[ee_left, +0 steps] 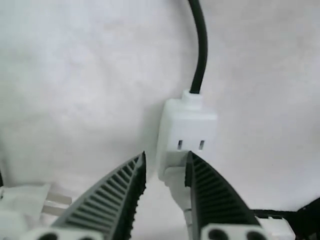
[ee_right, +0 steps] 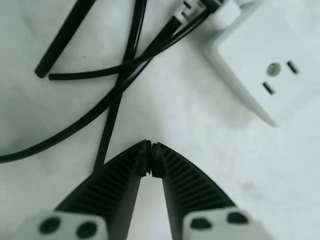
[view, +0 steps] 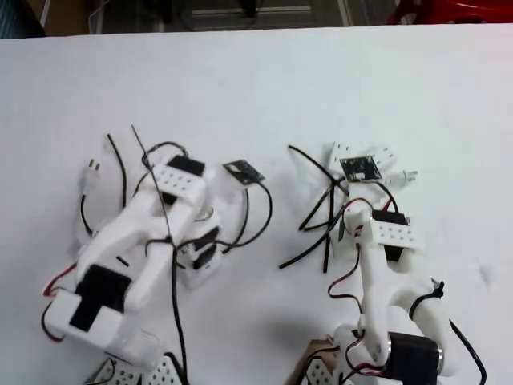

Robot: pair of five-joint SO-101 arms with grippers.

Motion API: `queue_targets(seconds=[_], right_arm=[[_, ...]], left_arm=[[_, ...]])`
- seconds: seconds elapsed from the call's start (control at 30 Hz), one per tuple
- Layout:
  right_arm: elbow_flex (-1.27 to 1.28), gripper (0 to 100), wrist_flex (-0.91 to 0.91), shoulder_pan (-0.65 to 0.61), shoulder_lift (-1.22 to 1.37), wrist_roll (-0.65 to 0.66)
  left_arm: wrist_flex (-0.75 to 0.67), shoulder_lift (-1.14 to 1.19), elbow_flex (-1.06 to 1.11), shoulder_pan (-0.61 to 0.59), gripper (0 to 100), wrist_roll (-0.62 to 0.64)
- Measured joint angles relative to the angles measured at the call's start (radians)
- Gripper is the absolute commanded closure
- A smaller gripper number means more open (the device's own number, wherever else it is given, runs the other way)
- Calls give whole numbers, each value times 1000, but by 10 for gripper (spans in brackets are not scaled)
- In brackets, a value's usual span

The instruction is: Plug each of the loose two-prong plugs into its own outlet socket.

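On the matte white counter, the left arm and the right arm lie side by side. Both are built of white moulded plastic with black motor housings, and each sits among loose black wires. At the left wrist view, the left pincer has its jaws apart. Its two dark grey fingers are wedge-shaped, ribbed on the inner faces and tapered to blunt tips. Just beyond the tips sits a two-slot socket block, a smooth white rectangular body with rounded corners and two narrow vertical slots in its near face. The lower edge of the block lies in the gap next to one fingertip; whether they touch cannot be told. A round, glossy black cord leaves the far end of the block through a white collar. Beside the other finger lies a white two-prong plug, its flat metal prongs pointing toward that finger. At the right wrist view, the right pincer has its ribbed fingers together, tips touching, over bare counter. Near it lie several thin, round black cables that cross one another, and one ends in a blunt cut. Farther off lies a three-hole outlet, a white square-edged block with two slots and one round hole.
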Motion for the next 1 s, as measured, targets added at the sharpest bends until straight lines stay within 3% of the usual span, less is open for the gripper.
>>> queue_targets(seconds=[0.33, 0.7, 1.0], right_arm=[[0, 974, 0, 0, 0, 0], [6, 974, 0, 0, 0, 0], [9, 974, 0, 0, 0, 0]], left_arm=[[75, 17, -41, 23, 854, 0], [92, -57, -14, 161, 849, 84], [-215, -114, 232, 91, 849, 37]])
